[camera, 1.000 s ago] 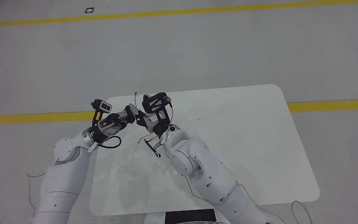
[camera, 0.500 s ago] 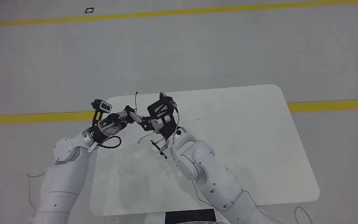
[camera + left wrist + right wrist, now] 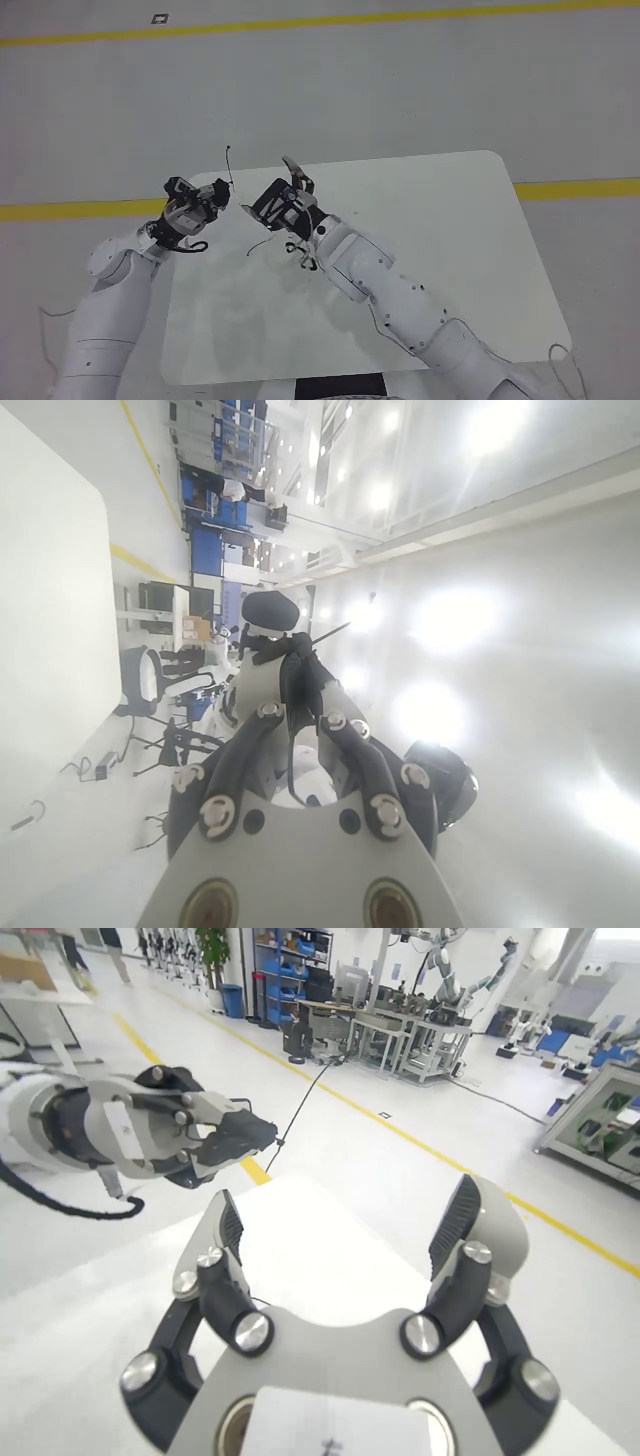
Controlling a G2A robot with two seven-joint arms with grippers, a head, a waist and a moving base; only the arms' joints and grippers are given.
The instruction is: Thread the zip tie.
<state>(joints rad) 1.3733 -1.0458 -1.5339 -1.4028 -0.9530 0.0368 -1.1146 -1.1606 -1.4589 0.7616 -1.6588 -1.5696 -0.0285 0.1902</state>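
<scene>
The zip tie (image 3: pixel 228 168) is clamped between the closed fingers of the left gripper (image 3: pixel 210 195), at the left of the top view, over the upper left corner of the table (image 3: pixel 450 250). Its free part is a thin black strap that points from the fingertips toward the upper edge of the frame, a little tilted. The right gripper (image 3: pixel 285 183) hangs just to the right of it, not touching, with nothing between its fingers. In the right wrist view the zip tie lies up and to the left of these wide-open fingers (image 3: pixel 452 1223), and its long axis runs diagonally, from lower left to upper right. I judge that the right gripper, being the free one, must meet the strap across this axis.
</scene>
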